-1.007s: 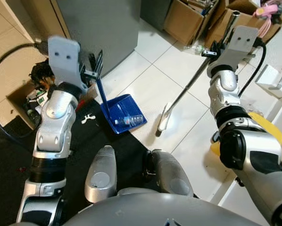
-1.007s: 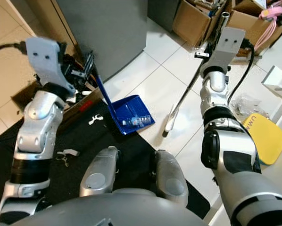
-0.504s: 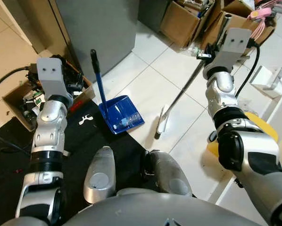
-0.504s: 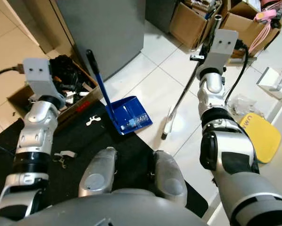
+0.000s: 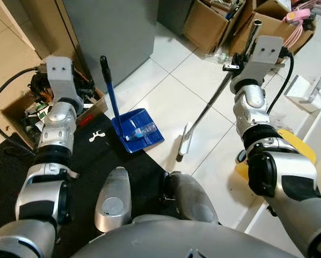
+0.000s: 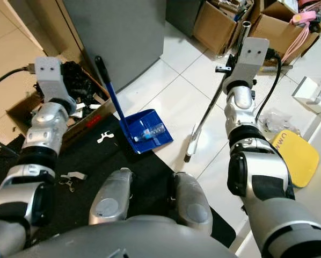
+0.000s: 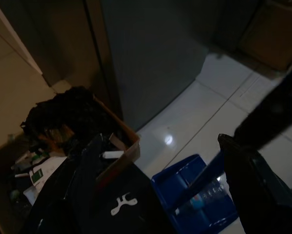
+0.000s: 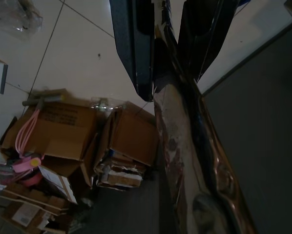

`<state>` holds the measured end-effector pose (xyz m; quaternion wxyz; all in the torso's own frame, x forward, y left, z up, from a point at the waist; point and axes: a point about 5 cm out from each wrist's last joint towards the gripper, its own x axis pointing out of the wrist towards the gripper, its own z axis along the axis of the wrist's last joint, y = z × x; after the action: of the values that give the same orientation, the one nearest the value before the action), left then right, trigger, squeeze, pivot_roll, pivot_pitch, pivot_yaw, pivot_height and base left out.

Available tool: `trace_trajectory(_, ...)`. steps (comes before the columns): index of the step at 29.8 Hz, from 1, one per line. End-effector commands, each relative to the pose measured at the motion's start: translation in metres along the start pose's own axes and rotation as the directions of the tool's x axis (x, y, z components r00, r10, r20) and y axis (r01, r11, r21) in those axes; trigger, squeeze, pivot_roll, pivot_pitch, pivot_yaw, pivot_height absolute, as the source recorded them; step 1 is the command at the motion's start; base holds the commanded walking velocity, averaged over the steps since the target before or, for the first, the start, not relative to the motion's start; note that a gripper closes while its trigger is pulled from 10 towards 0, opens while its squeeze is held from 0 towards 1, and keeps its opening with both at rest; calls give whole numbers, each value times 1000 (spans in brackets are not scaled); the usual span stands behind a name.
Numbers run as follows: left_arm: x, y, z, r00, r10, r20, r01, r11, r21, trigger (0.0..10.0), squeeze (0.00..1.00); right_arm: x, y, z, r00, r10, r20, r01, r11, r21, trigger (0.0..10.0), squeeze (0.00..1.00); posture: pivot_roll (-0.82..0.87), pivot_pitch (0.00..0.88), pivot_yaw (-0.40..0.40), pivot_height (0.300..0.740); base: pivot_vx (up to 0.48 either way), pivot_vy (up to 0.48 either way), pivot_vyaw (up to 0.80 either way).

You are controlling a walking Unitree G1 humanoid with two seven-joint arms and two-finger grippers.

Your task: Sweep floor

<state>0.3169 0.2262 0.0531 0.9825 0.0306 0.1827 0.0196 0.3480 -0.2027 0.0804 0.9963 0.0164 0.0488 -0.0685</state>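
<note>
A blue dustpan (image 5: 135, 135) rests on the white tiles at the edge of the black mat, with a clear plastic bottle (image 5: 141, 130) lying in it. Its long blue handle (image 5: 111, 97) stands upright, free of any grip. My left arm (image 5: 58, 75) is off to the left of that handle, over a box of clutter. In the dark left wrist view my left gripper (image 7: 232, 137) is open and holds nothing. My right gripper (image 5: 234, 64) is shut on the chrome broom handle (image 8: 182, 122), high up. The broom head (image 5: 184, 141) touches the floor right of the dustpan.
A grey cabinet (image 5: 115, 32) stands behind the dustpan. An open cardboard box of clutter (image 5: 26, 110) sits on the left, several more boxes (image 5: 209, 21) at the back. A yellow pad (image 6: 300, 150) lies on the right. A small white bracket (image 5: 99, 136) lies on the black mat (image 5: 15, 183).
My left gripper has let go of the dustpan handle and drawn away to the left. The dustpan now stands alone. The right gripper still holds the broom.
</note>
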Motion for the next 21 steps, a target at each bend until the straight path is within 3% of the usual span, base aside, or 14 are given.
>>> trace_trajectory(1,1,4,-2,1000,-11,-16,12,999,36,10000,0,2,-3,10,999,-10,46,10,1000,-8,10000,0,213,2,-68,740,0,0,0)
trace_trajectory(10,8,2,1,999,-32,-28,35,993,112,10000,0,2,-1,10,999,-2,49,3,1000,-15,10000,0,204,18,-71,740,0,0,0)
trace_trajectory(21,19,-4,23,998,-66,11,64,984,169,9451,0,-2,4,9,997,11,71,-10,1000,-23,10000,0,170,95,-52,740,0,0,0)
